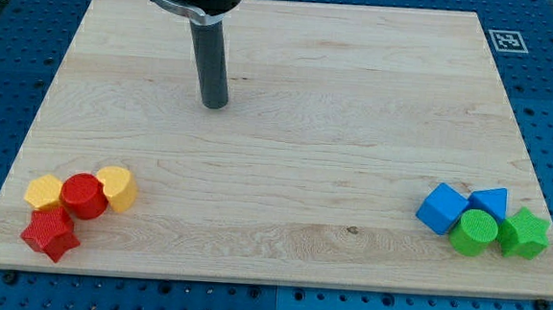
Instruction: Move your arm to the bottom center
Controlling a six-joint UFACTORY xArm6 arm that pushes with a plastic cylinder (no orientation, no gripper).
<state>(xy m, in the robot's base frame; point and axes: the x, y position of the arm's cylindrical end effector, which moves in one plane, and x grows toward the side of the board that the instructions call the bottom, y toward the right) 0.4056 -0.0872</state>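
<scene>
My tip [214, 103] | upper-middle board [285, 165] | no legible writing

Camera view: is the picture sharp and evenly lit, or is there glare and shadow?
Camera view: sharp throughout, evenly lit, no strong glare on the wooden board; only soft, short shadows under my tip and beside the red cylinder and green cylinder.

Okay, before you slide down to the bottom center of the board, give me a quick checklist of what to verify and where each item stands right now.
1. My tip visible and located: ok, upper middle of the wooden board.
2. Tip clear of all blocks: ok.
3. Straight path toward the view's bottom free: ok.
4. Left cluster off the path: ok; yellow block, second yellow block, red cylinder, red star block.
5. Right cluster off the path: ok; blue cube, second blue block, green cylinder, green star block.
6. Tip touching the surface: cannot tell.
</scene>
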